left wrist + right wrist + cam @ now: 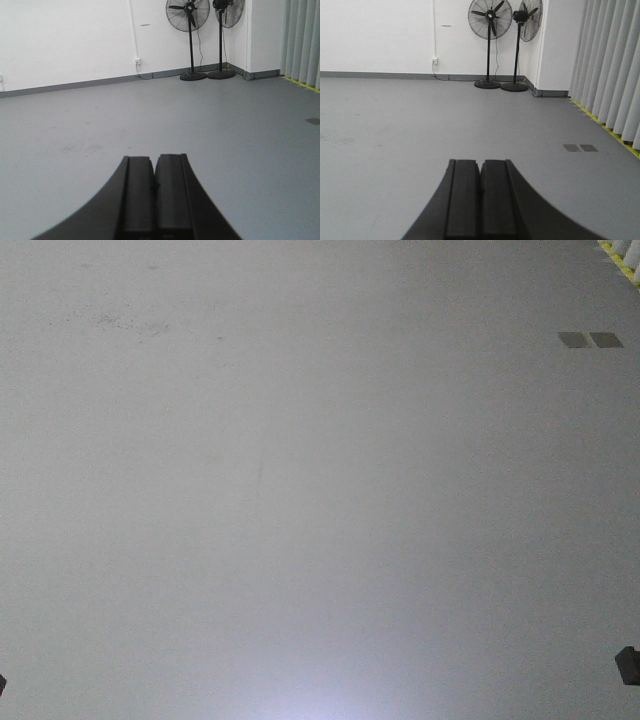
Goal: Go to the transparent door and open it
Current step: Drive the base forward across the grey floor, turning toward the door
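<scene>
The step in hand is the drive to the transparent door, and none of the three views shows it: no white frame, no glass, no handle. So the first thing to do well is to find it. I judge the base should turn slowly until the door comes into a wrist view, and only then roll forward, with the arms held in so nothing swings wide.

The left gripper (154, 167) and the right gripper (480, 170) both point level across the grey floor (300, 500). Each has its two black fingers pressed together with nothing between them. They would need to part before any handle is taken, which is best done once the handle is near and squarely ahead.

What lies ahead is a white wall (65, 40), two pedestal fans (488, 22) in the corner, and pleated grey curtains (612, 75) on the right beside a yellow line (602, 125). Whether the door stands behind the robot or off to one side cannot be told.

The front view looks down at bare floor with a pair of floor plates (590, 340) (the same pair shows in the right wrist view). A small dark piece (627, 665) at its lower right edge is cut off — too little shows to name it.
</scene>
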